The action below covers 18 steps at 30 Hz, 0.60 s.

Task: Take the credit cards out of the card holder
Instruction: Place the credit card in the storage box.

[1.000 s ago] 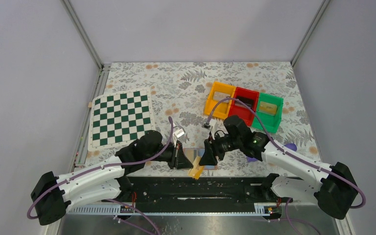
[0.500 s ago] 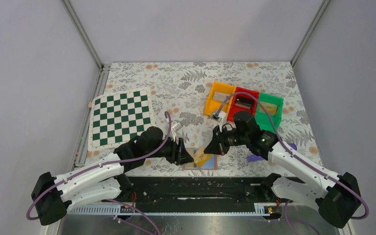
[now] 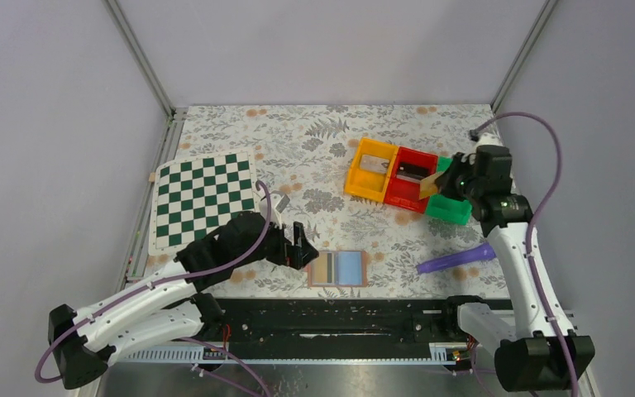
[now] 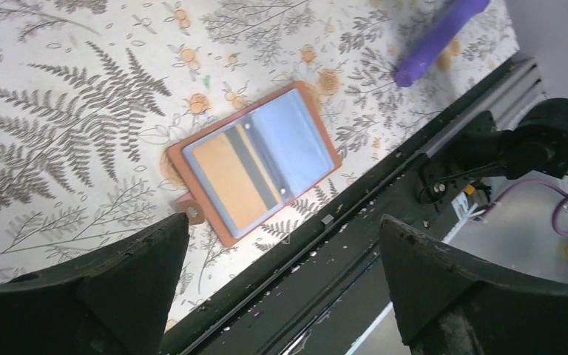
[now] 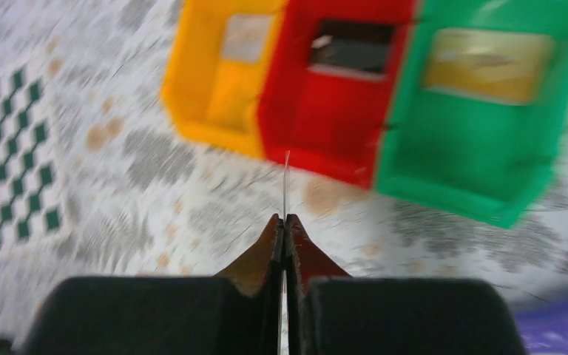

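The card holder [image 3: 337, 269] lies open and flat near the table's front edge. Its left half holds a yellowish credit card [image 4: 229, 177] with a dark stripe, and its right half [image 4: 290, 139] is blue. My left gripper [image 3: 302, 248] hovers just left of it, open and empty; in the left wrist view its fingers [image 4: 118, 288] frame the holder [image 4: 192, 151] from above. My right gripper [image 3: 440, 184] is raised over the coloured bins, shut on a thin yellowish card [image 3: 428, 185]. The right wrist view shows that card edge-on [image 5: 286, 185] above the pinched tips [image 5: 286, 219].
Yellow [image 3: 370, 169], red [image 3: 409, 179] and green [image 3: 451, 211] bins stand at the back right, each with a card inside [image 5: 245, 37] [image 5: 351, 46] [image 5: 488, 65]. A purple object [image 3: 455, 259] lies right of the holder. The chessboard [image 3: 205, 200] is at the left.
My right gripper shut on the yellowish card, took it from my left gripper and swung up to the bins. My left gripper opened, let go and drew back left; the holder still lies flat.
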Tool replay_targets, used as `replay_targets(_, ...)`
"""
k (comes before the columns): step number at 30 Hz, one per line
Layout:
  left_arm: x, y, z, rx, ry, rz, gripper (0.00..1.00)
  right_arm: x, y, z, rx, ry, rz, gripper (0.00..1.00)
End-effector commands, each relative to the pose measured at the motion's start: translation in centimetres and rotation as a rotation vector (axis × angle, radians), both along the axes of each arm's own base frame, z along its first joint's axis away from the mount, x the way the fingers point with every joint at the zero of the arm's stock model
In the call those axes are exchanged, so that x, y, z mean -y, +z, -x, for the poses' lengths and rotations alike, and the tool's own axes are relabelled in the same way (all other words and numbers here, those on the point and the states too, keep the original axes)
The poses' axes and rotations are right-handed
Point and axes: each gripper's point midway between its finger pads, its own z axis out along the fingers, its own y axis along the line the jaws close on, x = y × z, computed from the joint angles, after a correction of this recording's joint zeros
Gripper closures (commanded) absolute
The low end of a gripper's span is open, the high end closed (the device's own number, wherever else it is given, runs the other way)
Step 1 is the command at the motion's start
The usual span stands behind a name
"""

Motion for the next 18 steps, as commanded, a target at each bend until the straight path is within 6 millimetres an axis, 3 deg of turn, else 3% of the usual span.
replay_targets(1,-1.2,-0.6,-1.4,0.039,0.076,-0.056,0.01,7.5,1.0,-2.3,0.006,-0.288,0.098,1.00)
replay_targets(9,-0.5,-2.4,-1.9,0.048,0.097,-0.004,0.02,12.3,-0.7,-7.3,-0.068,-0.369,0.089,1.00)
replay_targets(15,-2.0,-3.1,-3.1,0.104,0.172,-0.049,0.02,14.3,-3.1,-9.5,-0.108,-0.366,-0.024,1.00)
replay_targets(18,-2.9,-3.1,-3.5,0.121,0.207,-0.089,0.02,14.3,-3.7,-10.7,-0.096,-0.339,-0.052,1.00)
